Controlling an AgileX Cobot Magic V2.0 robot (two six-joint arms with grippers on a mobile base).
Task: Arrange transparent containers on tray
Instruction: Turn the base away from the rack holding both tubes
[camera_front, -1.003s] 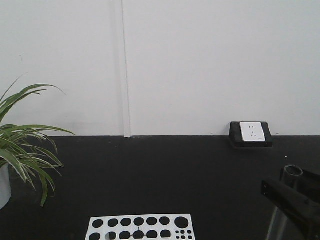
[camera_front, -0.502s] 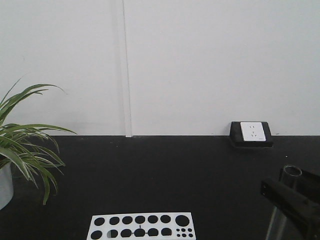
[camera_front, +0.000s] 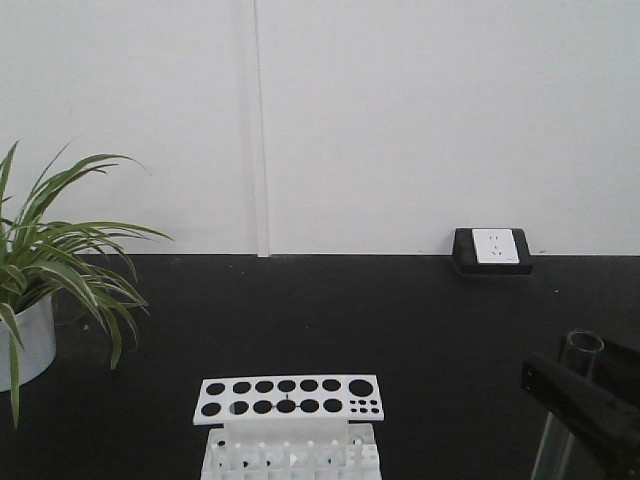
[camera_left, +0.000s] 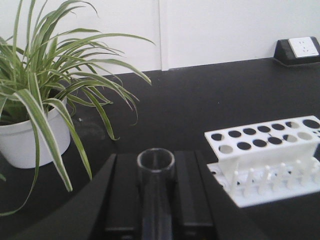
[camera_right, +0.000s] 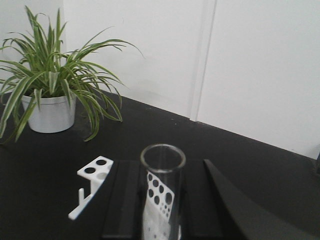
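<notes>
Left wrist-mounted camera: the left gripper (camera_left: 156, 167) is closed narrowly on a clear test tube (camera_left: 156, 200). Its black fingers (camera_left: 125, 195) lie against either side of the glass, and the open round rim faces the lens. On the black tabletop (camera_left: 200, 95) beyond it, a white tube rack (camera_left: 262, 142) with rows of round holes stands to the right. A striped-leaf plant (camera_left: 50, 85) in a white pot (camera_left: 30, 140) stands to the left, well apart from the rack. A wall socket (camera_left: 302, 47) sits at the far right, where the tabletop meets the white wall.

The right wrist-mounted camera shows the right gripper (camera_right: 162, 170) likewise clamped on a second test tube (camera_right: 161, 200), a black finger on each side. Part of the rack shows through the glass, and the plant is at upper left.

From the front-facing view, the rack stands at bottom centre, between the plant and the right arm's tube.
</notes>
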